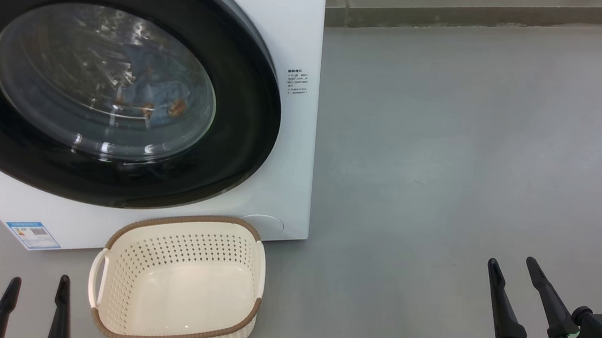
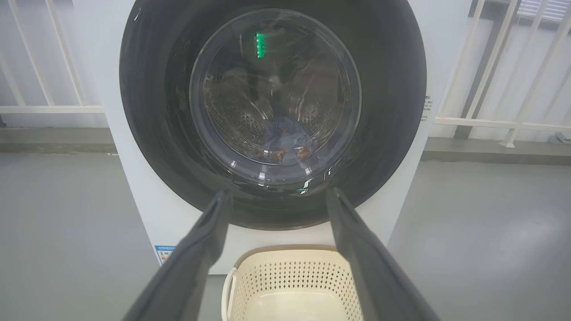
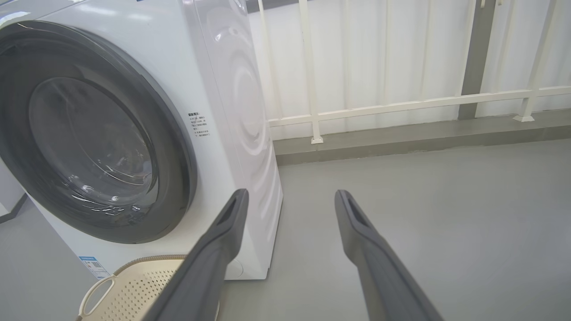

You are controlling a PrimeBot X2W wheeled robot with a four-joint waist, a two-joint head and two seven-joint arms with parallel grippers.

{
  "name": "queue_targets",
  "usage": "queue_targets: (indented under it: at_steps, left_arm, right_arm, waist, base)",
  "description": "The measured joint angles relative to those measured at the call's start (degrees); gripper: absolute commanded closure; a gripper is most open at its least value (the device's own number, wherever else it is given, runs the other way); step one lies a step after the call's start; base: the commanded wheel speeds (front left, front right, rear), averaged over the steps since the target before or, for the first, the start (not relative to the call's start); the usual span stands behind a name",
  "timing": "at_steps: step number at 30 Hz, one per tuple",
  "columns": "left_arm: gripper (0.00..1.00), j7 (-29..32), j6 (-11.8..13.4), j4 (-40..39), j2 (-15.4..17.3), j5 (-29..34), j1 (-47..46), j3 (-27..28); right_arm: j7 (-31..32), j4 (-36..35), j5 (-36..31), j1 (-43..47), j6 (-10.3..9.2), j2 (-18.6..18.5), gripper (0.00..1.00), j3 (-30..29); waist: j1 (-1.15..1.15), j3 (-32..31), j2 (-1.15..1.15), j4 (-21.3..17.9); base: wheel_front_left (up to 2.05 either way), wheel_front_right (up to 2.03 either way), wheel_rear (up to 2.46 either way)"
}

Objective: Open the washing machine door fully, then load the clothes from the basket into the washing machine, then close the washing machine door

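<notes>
finds the washing machine door (image 1: pixel 116 87) closed flat on the washing machine (image 1: pixel 303 35) at far left, the clothes (image 1: pixel 151 98) lying in the drum (image 2: pixel 241 119) behind its glass. finds the basket (image 1: pixel 184 220) on the floor (image 1: pixel 442 148) just near of it, cream bottom bare. holds the left gripper (image 1: pixel 39 278) near left and the right gripper (image 1: pixel 512 260) near right, both spread wide, gripping nothing.

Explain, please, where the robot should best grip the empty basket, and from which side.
I would grip the left side handle of the basket, coming from the left with the left gripper, whose jaws stand open. The handle stands out as a loop, leaving a gap for one jaw, and it faces that gripper.
</notes>
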Motion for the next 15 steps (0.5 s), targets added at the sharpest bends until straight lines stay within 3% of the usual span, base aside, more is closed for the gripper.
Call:
queue_targets:
  at_steps: [15]
  left_arm:
    - [0.0, 0.0, 0.0, 0.02, -0.03, -0.55, 0.7, -0.18]
  right_arm:
    - [0.0, -0.3, -0.01, 0.01, 0.0, 0.12, 0.0, -0.07]
  waist:
    - [0.0, 0.13, 0.0, 0.12]
  base:
    - [0.0, 0.0, 0.0]
